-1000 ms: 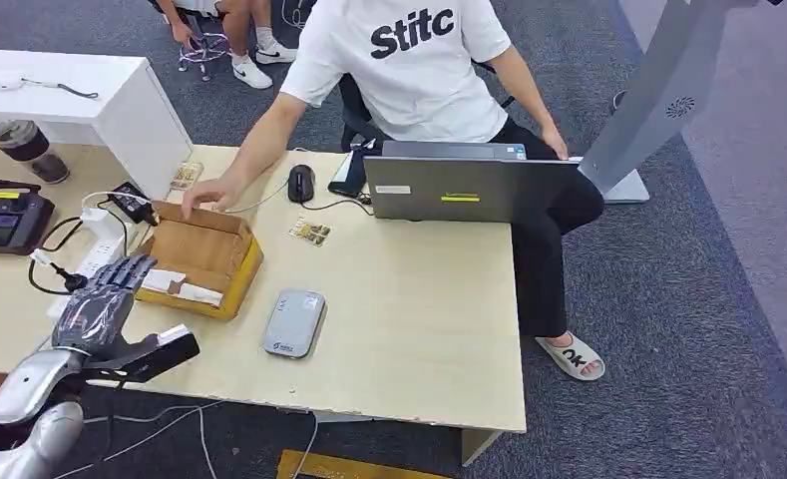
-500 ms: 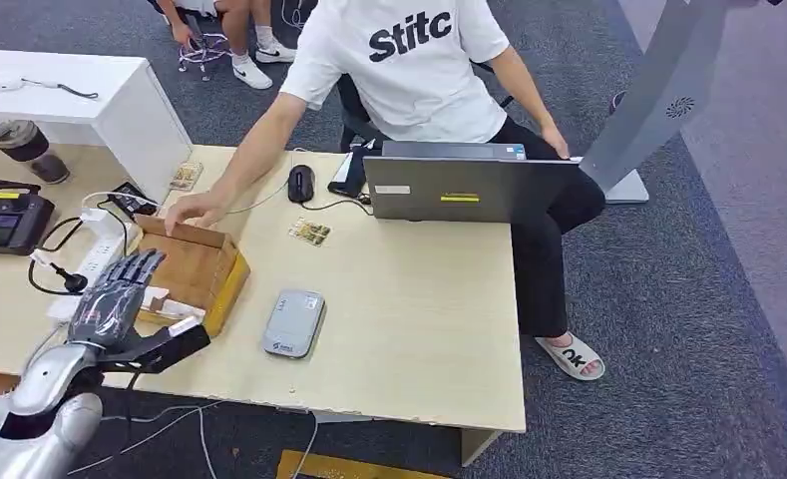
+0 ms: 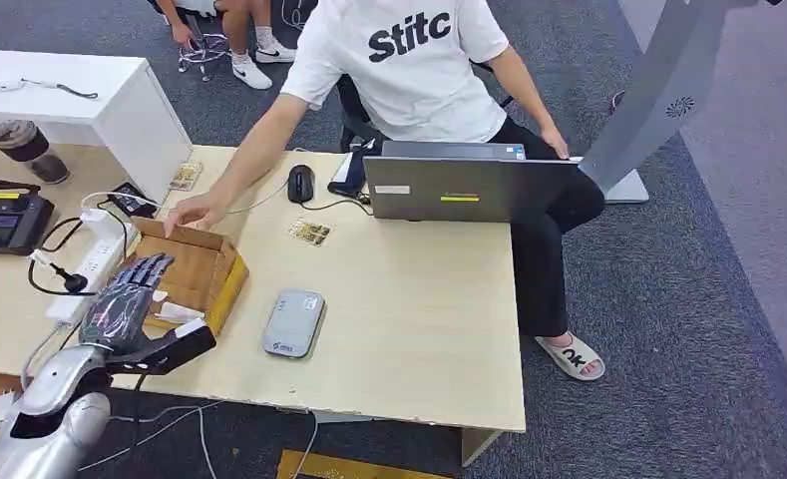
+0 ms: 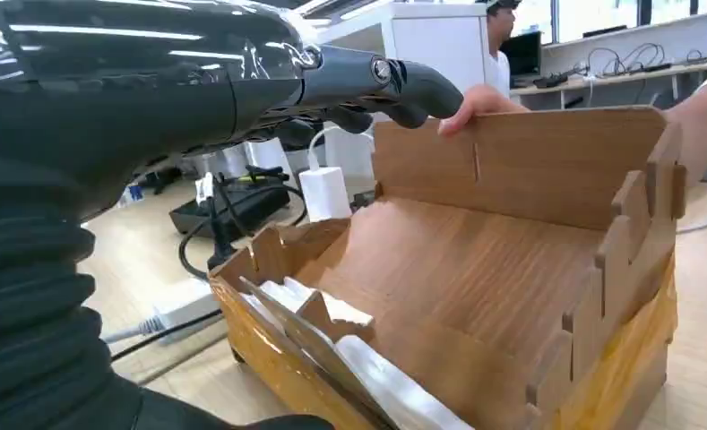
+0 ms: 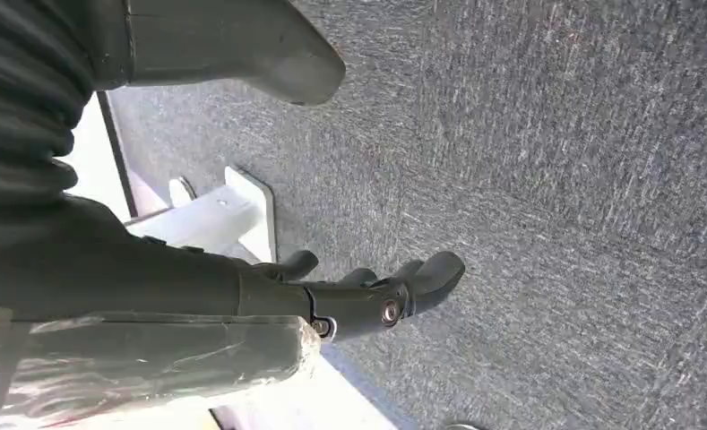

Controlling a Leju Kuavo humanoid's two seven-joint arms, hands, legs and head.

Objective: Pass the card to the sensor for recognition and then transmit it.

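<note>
Cardboard box (image 3: 192, 274) sits just ahead of left hand (image 3: 130, 299); white cards (image 4: 331, 313) stand in slots at box's near end, under fingers. Step in hand: reach for card, none held, fingers spread. Next move needs pinch on one card's edge between slot walls. Person's hand (image 3: 195, 211) rests on box's far wall. Grey sensor (image 3: 293, 322) lies beside box, open bench around it. Right hand (image 5: 367, 291) hangs over carpet, fingers nearly straight, holding nothing.

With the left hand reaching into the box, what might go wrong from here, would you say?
1. A person's hand rests on the far wall of the wooden box where the left hand hovers; the two might collide.
2. The white cards sit wedged in a narrow slot, so the fingers may fumble them or tip the box.
</note>
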